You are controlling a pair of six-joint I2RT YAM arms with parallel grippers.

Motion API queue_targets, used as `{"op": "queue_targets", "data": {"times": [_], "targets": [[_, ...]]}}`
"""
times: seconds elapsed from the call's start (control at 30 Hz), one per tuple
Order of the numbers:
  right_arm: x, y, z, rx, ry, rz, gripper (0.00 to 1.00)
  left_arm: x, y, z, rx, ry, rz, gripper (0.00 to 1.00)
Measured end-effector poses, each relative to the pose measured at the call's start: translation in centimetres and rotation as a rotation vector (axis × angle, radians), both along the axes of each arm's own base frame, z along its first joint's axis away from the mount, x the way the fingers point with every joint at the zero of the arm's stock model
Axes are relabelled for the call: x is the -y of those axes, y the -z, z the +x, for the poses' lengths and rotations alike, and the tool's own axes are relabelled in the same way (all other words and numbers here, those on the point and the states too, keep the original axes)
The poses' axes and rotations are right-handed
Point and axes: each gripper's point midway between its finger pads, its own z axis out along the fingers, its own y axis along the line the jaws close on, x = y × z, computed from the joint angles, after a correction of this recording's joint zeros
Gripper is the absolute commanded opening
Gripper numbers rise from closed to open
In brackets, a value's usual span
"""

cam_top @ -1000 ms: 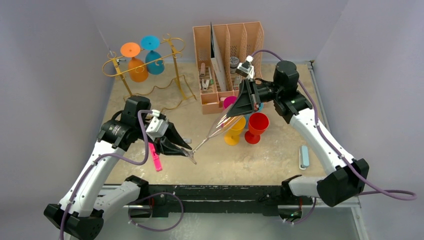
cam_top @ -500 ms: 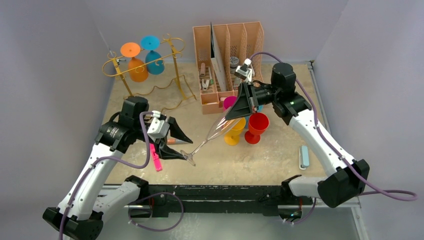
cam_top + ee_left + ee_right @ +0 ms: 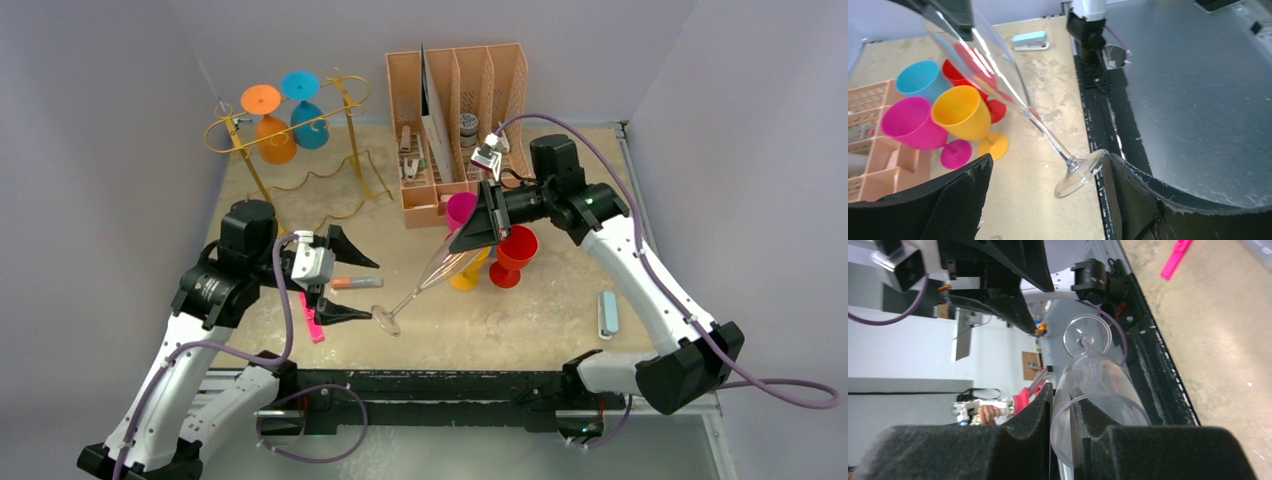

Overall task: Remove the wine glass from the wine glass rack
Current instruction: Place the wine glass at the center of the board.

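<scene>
A clear wine glass (image 3: pixel 440 267) hangs tilted above the table, its foot (image 3: pixel 386 321) pointing at the near edge. My right gripper (image 3: pixel 462 240) is shut on the bowl's rim, one finger inside and one outside, as the right wrist view shows (image 3: pixel 1063 397). My left gripper (image 3: pixel 374 290) is open, its fingers standing on either side of the foot (image 3: pixel 1080 172). The foot's edge lies close against one finger (image 3: pixel 1128 195). The gold wine glass rack (image 3: pixel 355 135) stands at the back left. An orange glass (image 3: pixel 272 135) and a blue glass (image 3: pixel 308 122) hang from it upside down.
A peach desk organiser (image 3: pixel 455 110) stands at the back centre. Magenta (image 3: pixel 460 208), yellow (image 3: pixel 470 265) and red (image 3: pixel 515 250) goblets stand right under the held glass. A pink marker (image 3: pixel 310 320) and another pen (image 3: pixel 355 284) lie by my left gripper. A light-blue stapler (image 3: pixel 607 313) lies at right.
My left gripper has opened off the glass's foot. The right gripper has kept its hold on the bowl and come down slightly.
</scene>
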Motion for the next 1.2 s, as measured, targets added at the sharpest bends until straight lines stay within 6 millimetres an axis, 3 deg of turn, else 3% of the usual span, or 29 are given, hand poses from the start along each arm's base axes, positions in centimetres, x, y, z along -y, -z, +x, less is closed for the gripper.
{"op": "queue_targets", "data": {"times": [0.17, 0.5, 0.7, 0.93, 1.2], "targets": [[-0.4, 1.7, -0.7, 0.097, 0.018, -0.14, 0.0, -0.3, 0.0, 1.9, 0.012, -0.137, 0.011, 0.83], [-0.2, 8.0, -0.6, 0.293, 0.033, -0.475, 0.0, -1.0, 0.3, 6.8, -0.103, -0.459, -0.006, 0.86], [0.4, 9.2, 0.2, 0.441, 0.056, -0.56, 0.0, -2.1, 0.1, 9.2, -0.159, -0.648, -0.027, 0.88], [1.3, 9.8, -0.4, 0.591, 0.038, -0.611, 0.0, -2.9, 0.4, 10.5, -0.216, -0.752, -0.014, 0.91], [3.3, 12.3, -0.1, 0.624, 0.062, -0.719, 0.0, -2.7, 0.0, 10.1, -0.236, -0.736, -0.027, 0.91]]}}
